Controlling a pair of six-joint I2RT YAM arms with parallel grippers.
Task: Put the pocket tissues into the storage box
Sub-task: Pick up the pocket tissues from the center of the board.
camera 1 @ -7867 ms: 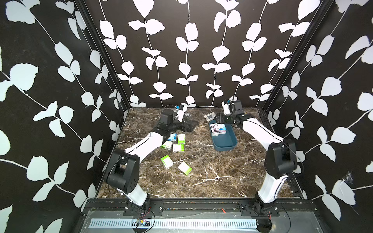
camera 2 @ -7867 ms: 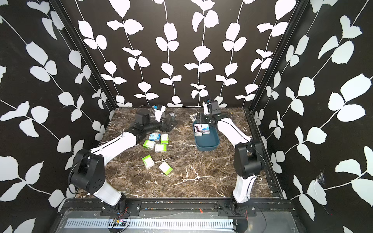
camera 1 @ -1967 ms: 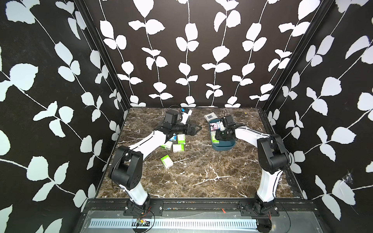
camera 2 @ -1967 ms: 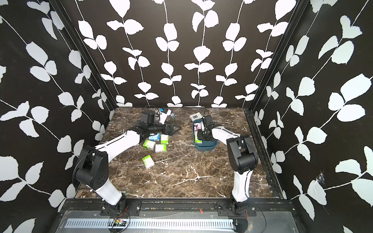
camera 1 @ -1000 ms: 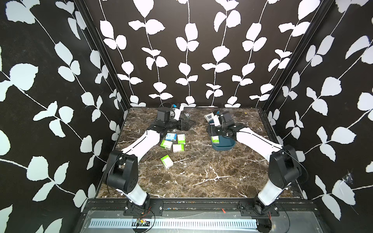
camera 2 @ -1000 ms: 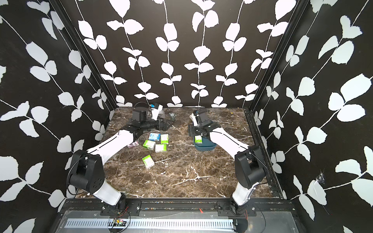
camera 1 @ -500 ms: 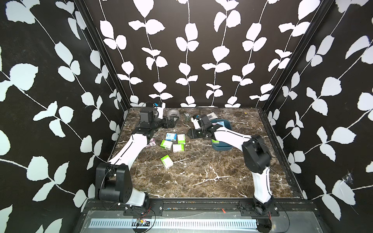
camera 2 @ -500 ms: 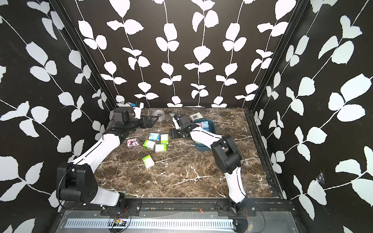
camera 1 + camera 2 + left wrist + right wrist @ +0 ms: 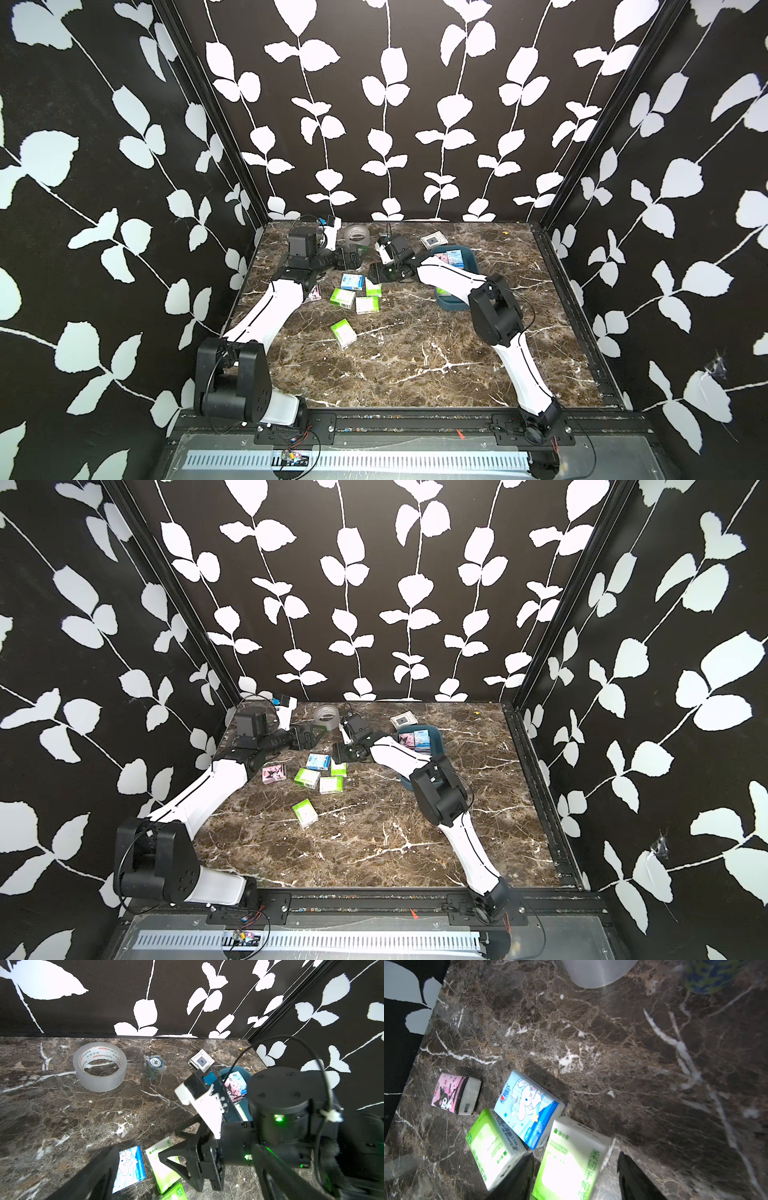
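The brown veined marble table [image 9: 415, 353] carries the dark teal plastic storage box [image 9: 451, 306] toward the back right, a pink cartoon pack [image 9: 234, 1086] lying inside. The left gripper [image 9: 348, 257] stands fully spread and empty near the clear tape roll [image 9: 99, 1084], whose core reads "YuPinBOPP" in red. The right gripper [image 9: 574, 1159] is partly spread, jaws either side of a green-and-white tissue pack [image 9: 569, 1167] with green Chinese characters, not clamped. Beside it lie a blue cartoon-dog pack [image 9: 527, 1105], another green pack [image 9: 492, 1147] and a pink pack [image 9: 454, 1094]. A wrapped chip stack [image 9: 154, 1066] shows "50".
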